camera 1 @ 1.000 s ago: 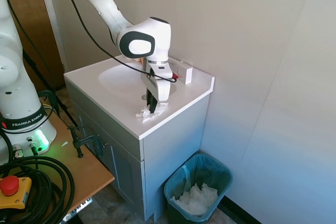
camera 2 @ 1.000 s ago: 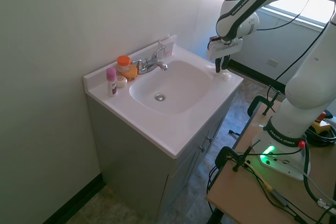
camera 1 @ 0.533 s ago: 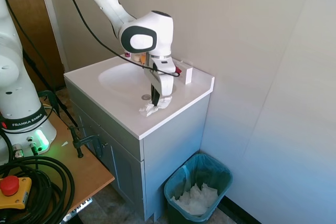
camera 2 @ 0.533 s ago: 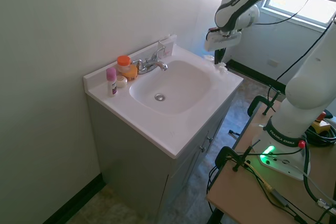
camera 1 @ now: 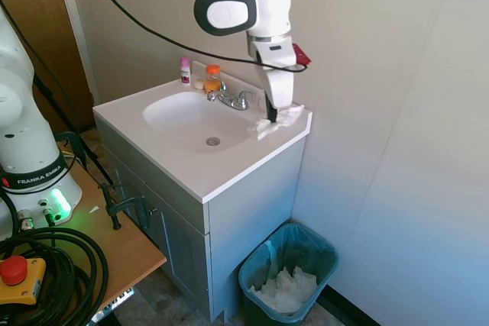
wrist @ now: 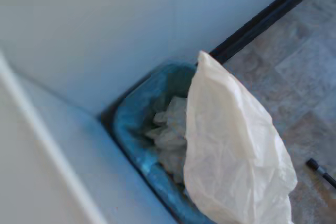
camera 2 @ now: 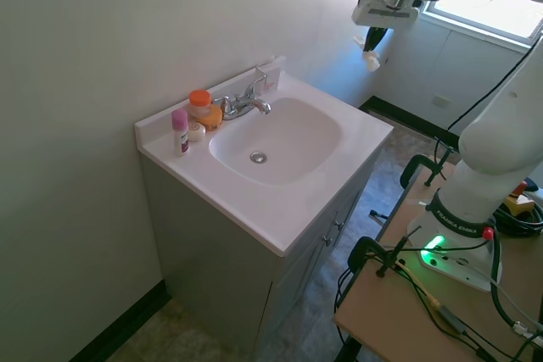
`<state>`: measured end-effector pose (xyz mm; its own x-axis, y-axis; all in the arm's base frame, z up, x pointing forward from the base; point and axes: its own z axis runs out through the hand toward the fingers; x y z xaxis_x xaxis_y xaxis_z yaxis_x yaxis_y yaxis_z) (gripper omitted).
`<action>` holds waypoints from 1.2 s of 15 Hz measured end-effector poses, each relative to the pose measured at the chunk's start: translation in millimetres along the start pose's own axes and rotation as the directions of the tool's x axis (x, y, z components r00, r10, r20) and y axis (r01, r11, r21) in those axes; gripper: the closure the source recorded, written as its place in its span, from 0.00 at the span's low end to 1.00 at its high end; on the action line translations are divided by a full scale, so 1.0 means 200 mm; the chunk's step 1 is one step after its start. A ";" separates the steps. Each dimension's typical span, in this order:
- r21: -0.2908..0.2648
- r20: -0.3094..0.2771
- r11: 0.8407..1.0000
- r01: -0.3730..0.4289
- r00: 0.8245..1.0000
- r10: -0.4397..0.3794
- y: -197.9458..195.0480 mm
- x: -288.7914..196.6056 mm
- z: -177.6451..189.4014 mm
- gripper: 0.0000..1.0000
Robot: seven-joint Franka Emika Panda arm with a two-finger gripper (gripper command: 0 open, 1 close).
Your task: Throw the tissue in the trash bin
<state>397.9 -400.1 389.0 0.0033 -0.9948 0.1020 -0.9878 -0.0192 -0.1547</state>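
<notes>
My gripper (camera 1: 271, 117) is shut on the tissue (camera 1: 280, 119), a small white crumpled wad that hangs from the fingertips in the air just past the right edge of the vanity top (camera 1: 229, 169). The second exterior view shows the same gripper (camera 2: 372, 47) high up beside the window with the tissue (camera 2: 371, 62) dangling under it. On the floor to the right of the vanity stands the teal trash bin (camera 1: 322, 249), lined with a bluish bag. In the wrist view the tissue (wrist: 236, 150) hangs in front of the trash bin (wrist: 127, 129) far below.
A heap of white paper wads (camera 1: 286, 289) lies in the bin. The sink basin (camera 1: 187, 116), faucet (camera 1: 229, 98), an orange-capped bottle (camera 1: 212, 78) and a pink-capped bottle (camera 1: 185, 69) occupy the vanity. A wall (camera 1: 397, 112) runs close behind the bin.
The gripper has lifted the tissue off the front of the vanity top and carried it up and out past the right edge, toward the bin.
</notes>
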 end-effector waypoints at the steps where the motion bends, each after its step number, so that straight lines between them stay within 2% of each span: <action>1: -0.017 0.003 1.000 -0.016 1.000 0.016 -0.01 0.07 0.08 1.00; 4: -0.087 0.029 0.996 0.004 1.000 -0.002 -0.08 0.15 0.36 1.00; 5: -0.103 0.034 0.995 0.014 0.999 -0.010 -0.10 0.16 0.42 0.00; 7: -0.118 0.039 0.993 0.027 0.999 -0.023 -0.13 0.15 0.48 0.00; 14: -0.130 0.072 0.989 0.071 0.995 -0.062 -0.15 0.12 0.47 0.00; 18: -0.101 0.067 0.992 0.080 0.995 -0.073 -0.17 0.12 0.35 0.00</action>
<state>442.9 -429.4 328.1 0.0858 -0.9952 0.0475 -0.9951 -0.0880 -0.0457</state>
